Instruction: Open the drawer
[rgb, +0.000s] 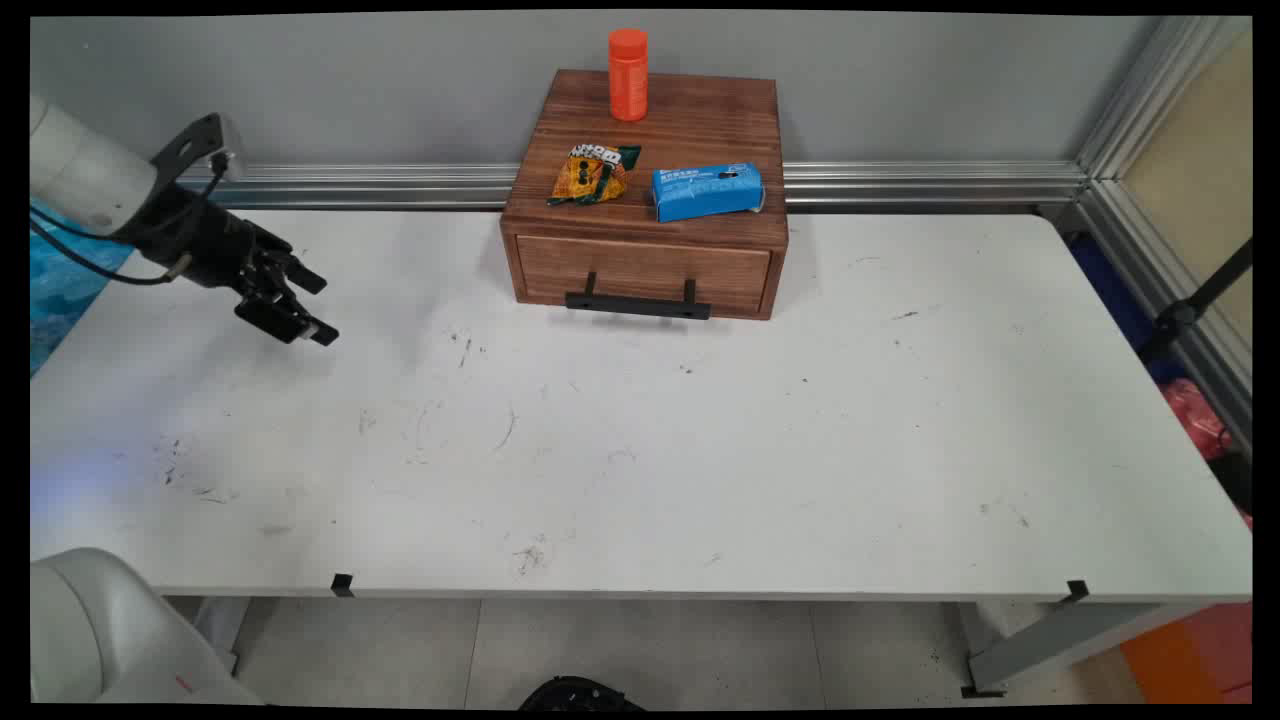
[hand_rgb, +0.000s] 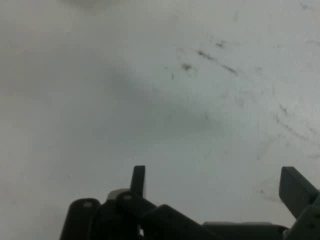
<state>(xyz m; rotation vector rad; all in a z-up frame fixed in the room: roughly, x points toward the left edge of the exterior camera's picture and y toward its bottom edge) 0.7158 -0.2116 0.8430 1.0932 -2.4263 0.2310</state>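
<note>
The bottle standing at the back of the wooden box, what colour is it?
The bottle is bright orange, cap included; the main view shows it best.

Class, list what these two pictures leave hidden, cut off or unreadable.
- Drawer contents: main view, closed front hides them.
- Blue box print: main view, too small.
- Snack packet lettering: main view, crumpled, too small.
- Pincer base: hand view, cut off by bottom edge.
</note>
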